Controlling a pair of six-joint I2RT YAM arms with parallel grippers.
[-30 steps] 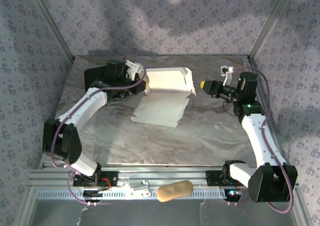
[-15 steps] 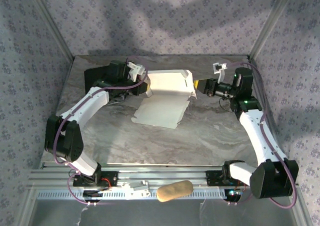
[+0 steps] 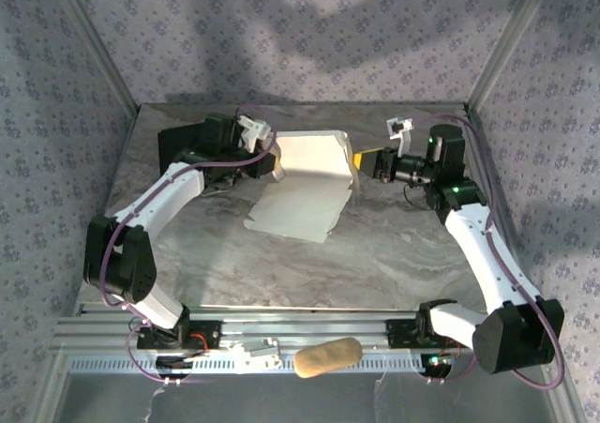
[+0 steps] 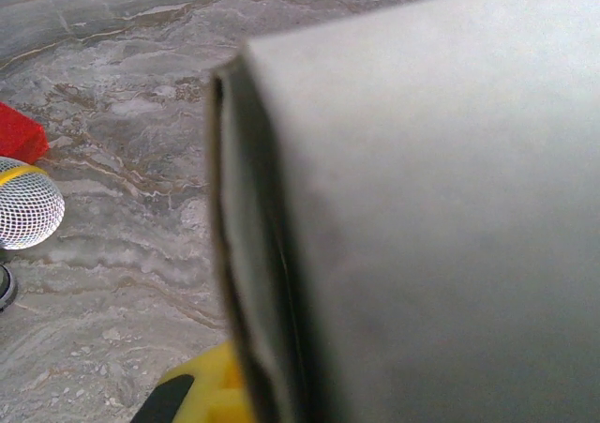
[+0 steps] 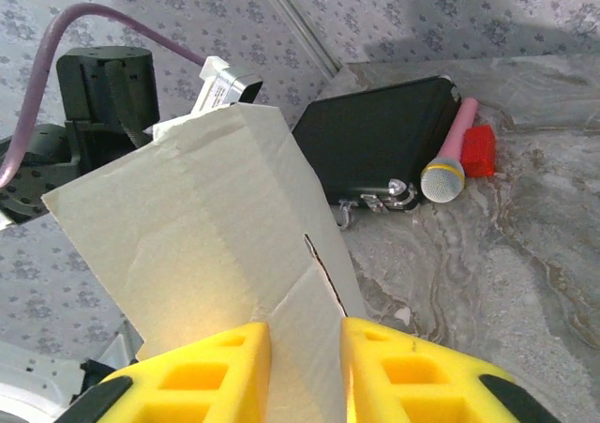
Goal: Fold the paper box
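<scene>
- Two grippers flank the paper box [image 3: 305, 184], which stands half-raised between them.
- At its left edge the left gripper [image 3: 272, 160] pinches it, fully closed.
- At its right flap the right gripper [image 5: 305, 339] pushes the card from outside, slightly parted, and looks likeliest to fold next.

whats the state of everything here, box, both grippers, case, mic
paper box: half folded, one panel raised, the rest lying flat
left gripper: shut on the box's edge
right gripper: open, against the outside of a box flap
black case: closed, lying flat
microphone: lying beside the case
</scene>
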